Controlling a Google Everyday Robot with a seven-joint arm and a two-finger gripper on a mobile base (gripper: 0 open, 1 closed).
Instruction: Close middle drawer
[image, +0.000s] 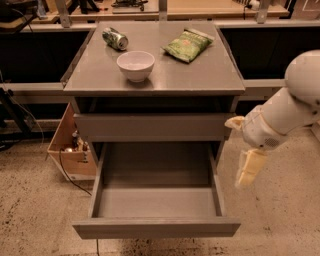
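The middle drawer is a wide, shallow grey drawer pulled far out of the cabinet toward me, and its grey box is empty inside. The uppermost grey drawer front above it is shut. The lowest drawer front is hidden under the open drawer. My gripper hangs pointing down on a white arm, just right of the cabinet. It is level with the open drawer's right side wall, a little apart from it, and holds nothing that I can see.
On the cabinet top stand a white bowl, a tipped can and a green chip bag. A cardboard box with a trailing cable sits on the floor at the cabinet's left. Dark shelving runs behind.
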